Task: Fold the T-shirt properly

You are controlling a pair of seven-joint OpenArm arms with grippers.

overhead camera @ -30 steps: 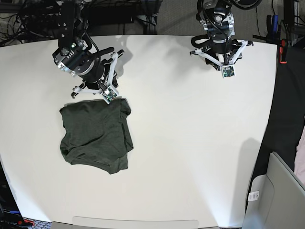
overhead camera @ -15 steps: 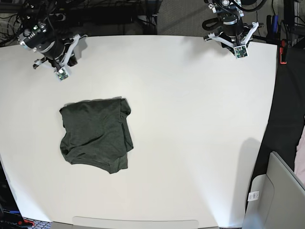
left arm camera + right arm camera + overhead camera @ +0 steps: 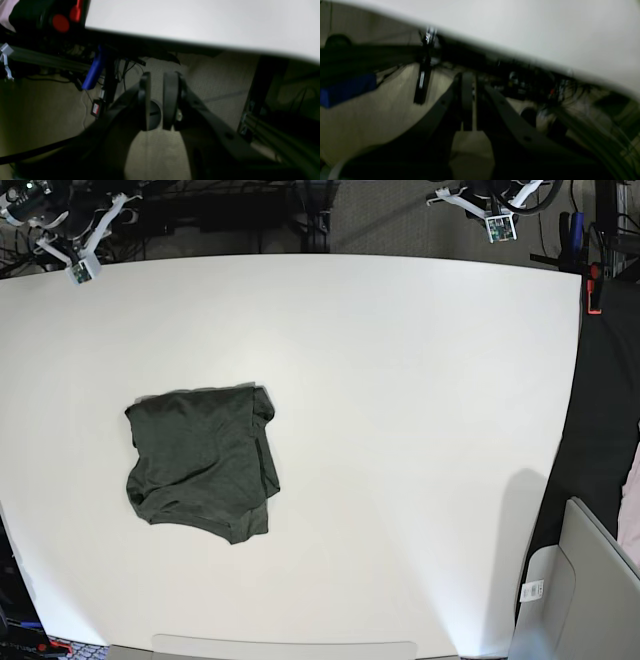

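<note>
Holding nothing in the left hand [image 3: 158, 75], keeping its two dark fingers only a narrow slit apart. Pressing the right hand [image 3: 473, 80] closed, fingers together, gripping nothing there either; blurred in its wrist view.

Leaving the T-shirt [image 3: 200, 470] lying on the worktop [image 3: 400, 430], toward the left side of the base view and somewhat nearer the front edge than the back. Showing as a dark olive-green bundle, folded into a compact, roughly square shape with uneven edges and a layer of cloth peeking out along its right side. Touching neither hand, well apart from both.

Parking both arms at the far corners of the base view, beyond the back edge of the worktop: right arm [image 3: 60, 240] at the upper left, left arm [image 3: 490, 210] at the upper right. Hanging both hands over the carpeted floor [image 3: 212, 75] rather than the white surface. Pointing the left wrist camera past a blue handle [image 3: 93, 68] and tangled cables under the worktop. Framing a red clamp [image 3: 594, 285] at the upper left.
</note>
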